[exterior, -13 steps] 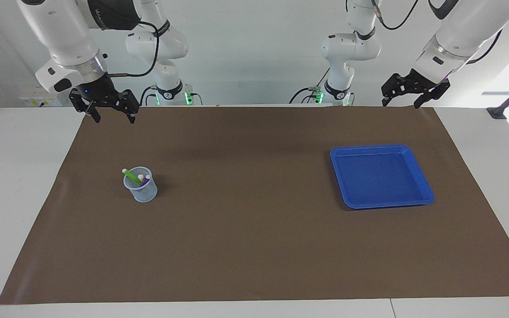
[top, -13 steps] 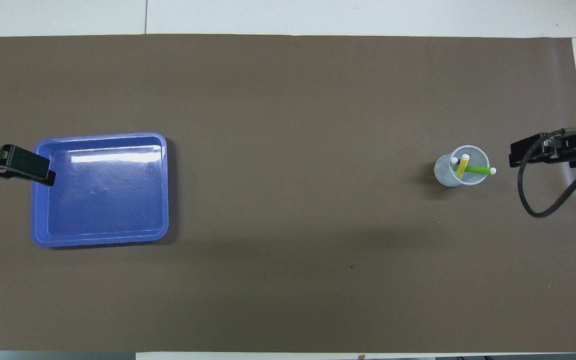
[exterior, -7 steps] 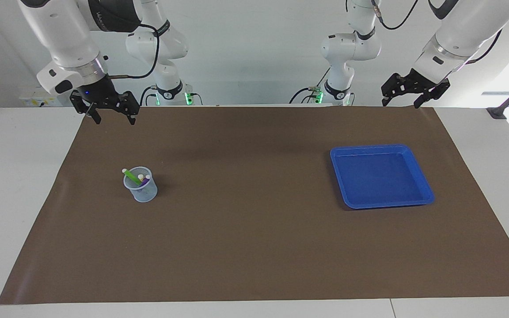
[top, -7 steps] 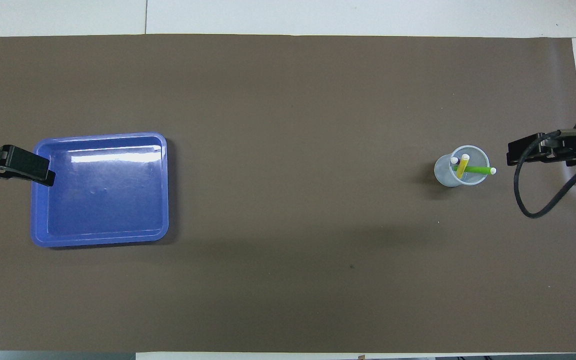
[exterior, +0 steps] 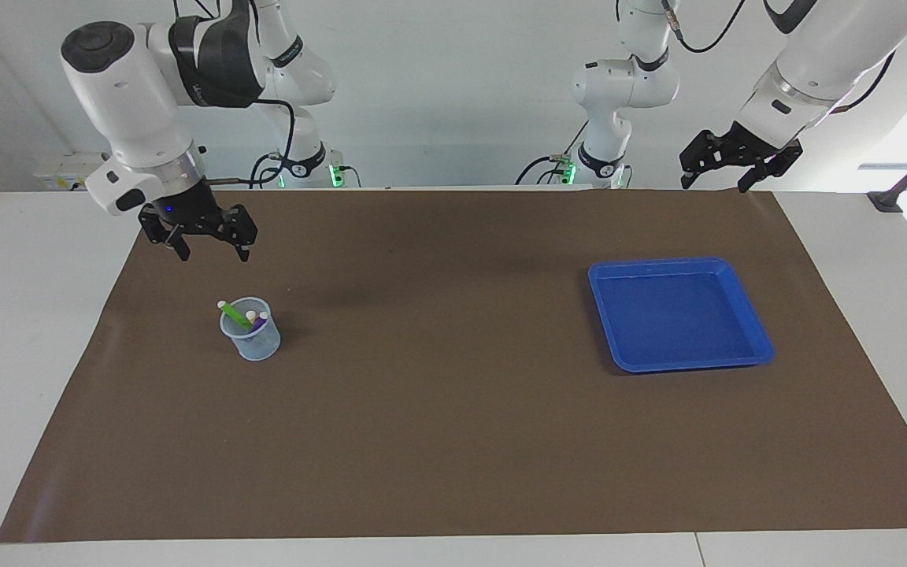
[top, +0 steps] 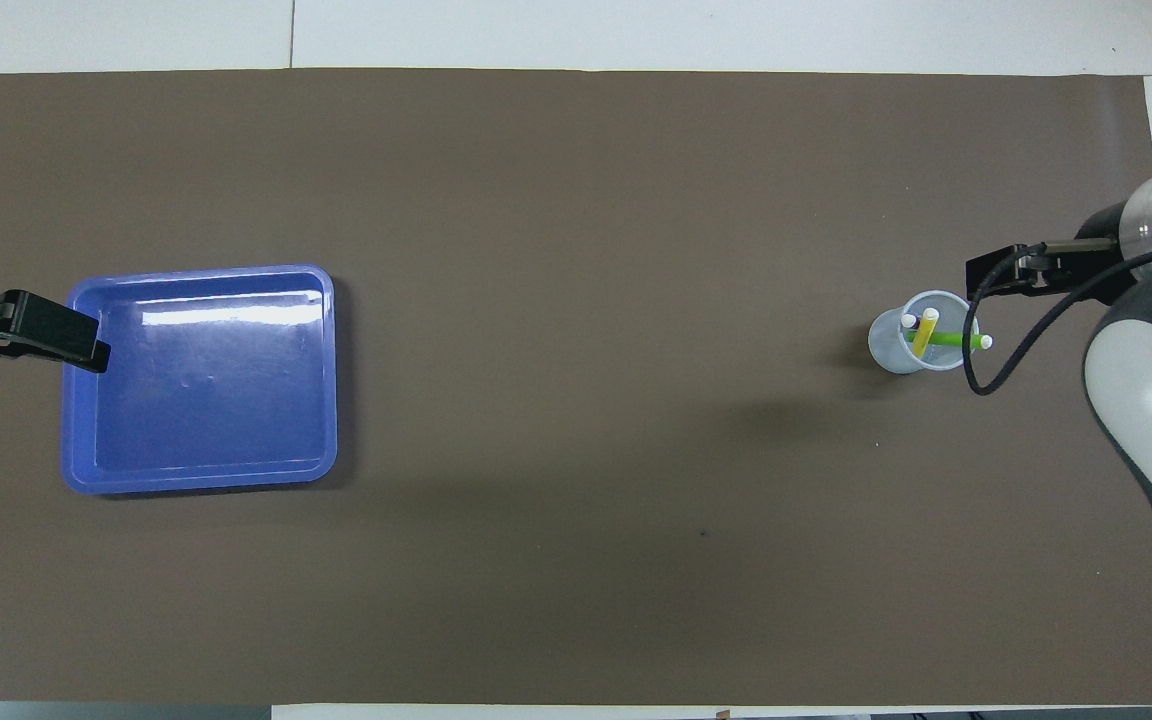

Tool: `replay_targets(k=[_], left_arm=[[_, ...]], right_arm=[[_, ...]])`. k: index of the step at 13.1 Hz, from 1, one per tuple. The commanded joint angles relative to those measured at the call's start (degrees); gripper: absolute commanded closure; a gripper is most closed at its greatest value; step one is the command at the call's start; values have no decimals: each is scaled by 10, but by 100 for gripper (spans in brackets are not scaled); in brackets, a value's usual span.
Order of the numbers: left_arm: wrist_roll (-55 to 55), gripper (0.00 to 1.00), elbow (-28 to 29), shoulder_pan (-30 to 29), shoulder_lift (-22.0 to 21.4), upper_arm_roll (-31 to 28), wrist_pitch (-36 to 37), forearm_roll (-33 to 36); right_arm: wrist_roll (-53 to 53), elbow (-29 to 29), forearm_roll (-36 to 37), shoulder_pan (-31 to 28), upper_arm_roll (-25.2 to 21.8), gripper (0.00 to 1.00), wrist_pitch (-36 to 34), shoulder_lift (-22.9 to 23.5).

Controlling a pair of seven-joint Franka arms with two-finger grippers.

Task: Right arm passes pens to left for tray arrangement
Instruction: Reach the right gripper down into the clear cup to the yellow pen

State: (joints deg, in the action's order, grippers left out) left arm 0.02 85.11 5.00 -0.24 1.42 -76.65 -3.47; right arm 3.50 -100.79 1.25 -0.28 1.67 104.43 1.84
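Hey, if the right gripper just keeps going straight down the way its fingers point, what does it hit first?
Probably the cup of pens. The open right gripper points down, above the pale translucent mesh cup holding the pens, though depth is uncertain.

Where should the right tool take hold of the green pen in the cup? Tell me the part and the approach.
Probably by its upper shaft, just under the whitish tip. The green pen leans in the mesh cup, its top poking past the rim toward the right arm's end of the table. Come from above with the right tool, closing across the shaft; the yellow pen crosses it lower down.
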Motion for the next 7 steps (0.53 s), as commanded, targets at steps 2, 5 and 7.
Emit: replay_targets(k=[2, 5, 7], left_arm=[[4, 0, 16, 3, -16, 0, -6, 6], [4, 0, 17, 1, -16, 0, -6, 6], [5, 0, 17, -4, -18, 0, -6, 6]], right_arm=[[7, -5, 7, 4, 3, 5, 58, 49], [5, -45, 13, 4, 3, 22, 102, 61], [2, -82, 13, 4, 3, 25, 134, 55]])
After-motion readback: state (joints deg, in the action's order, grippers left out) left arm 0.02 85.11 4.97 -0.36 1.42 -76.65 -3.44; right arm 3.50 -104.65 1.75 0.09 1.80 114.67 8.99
